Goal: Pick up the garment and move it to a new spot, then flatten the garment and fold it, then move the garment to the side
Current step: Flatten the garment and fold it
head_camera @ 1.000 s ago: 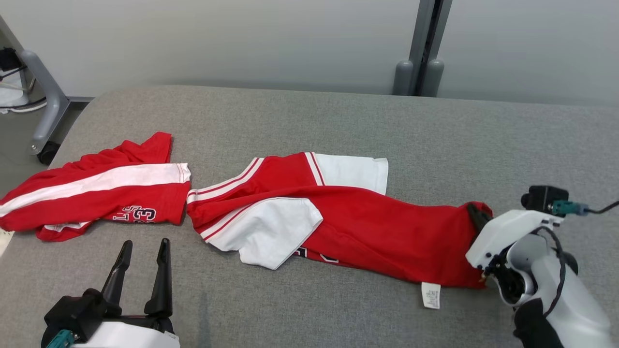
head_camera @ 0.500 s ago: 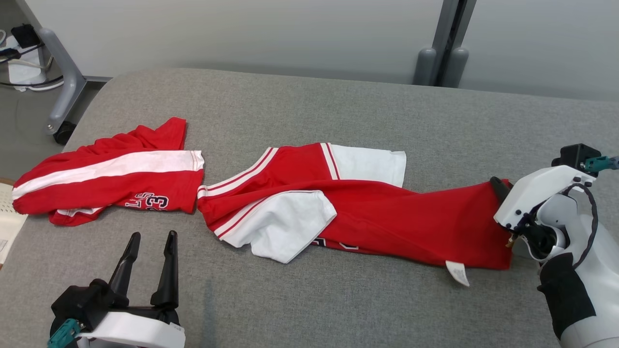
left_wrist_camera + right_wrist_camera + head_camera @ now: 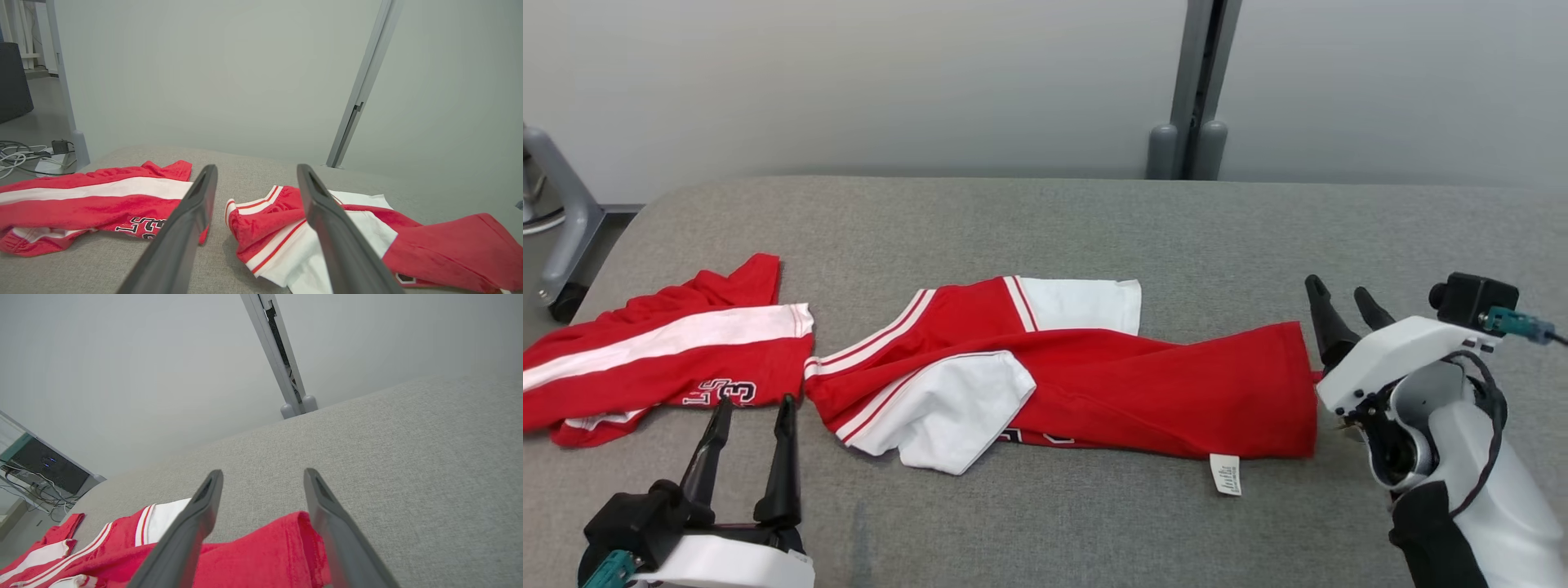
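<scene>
Grey woven tabletop (image 3: 1045, 220) | rumpled red-white jersey (image 3: 1160, 392) | left hand (image 3: 754, 402) spread wide | right hand (image 3: 1335, 286) wide, beside jersey

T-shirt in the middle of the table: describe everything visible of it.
The T-shirt is red soft knit with white sleeves, red-and-white striped trim and a partly hidden dark print. A white label sticks out at its hem. It lies rumpled and stretched lengthwise on the grey table, one sleeve folded over its front. The open right hand stands at the hem end, gripping nothing.
</scene>
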